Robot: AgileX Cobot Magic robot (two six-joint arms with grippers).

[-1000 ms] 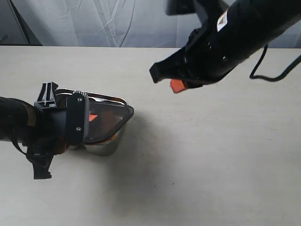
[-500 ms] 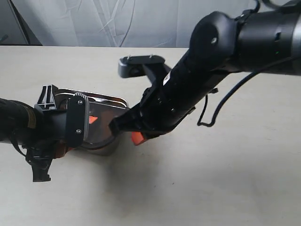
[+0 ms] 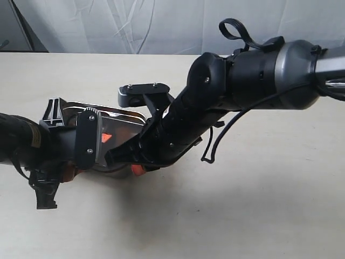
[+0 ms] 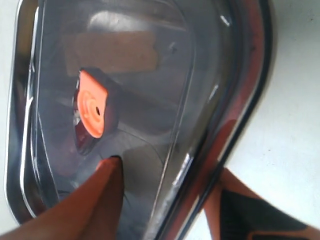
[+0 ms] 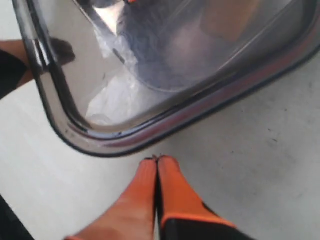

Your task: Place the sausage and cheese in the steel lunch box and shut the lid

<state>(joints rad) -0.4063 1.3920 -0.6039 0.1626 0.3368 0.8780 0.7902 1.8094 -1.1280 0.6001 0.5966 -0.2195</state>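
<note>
The left arm (image 3: 19, 141) lies low and level, and the left gripper (image 4: 167, 167) stands partly open. The right arm (image 3: 269, 75) slopes down across the middle, with the right gripper (image 5: 157, 162) pinched tight together.

**Bright overview, mushy close-ups**

Exterior view is evenly lit and fairly sharp. Light looks like it comes from above, leaving a soft, faint shadow on the table (image 3: 280, 216) at lower middle of the frame. Wrist views are softer: the orange fingers (image 5: 135, 200) sit out of focus, and the lid (image 4: 150, 75) carries hazy white glare and smeared reflections.
</note>
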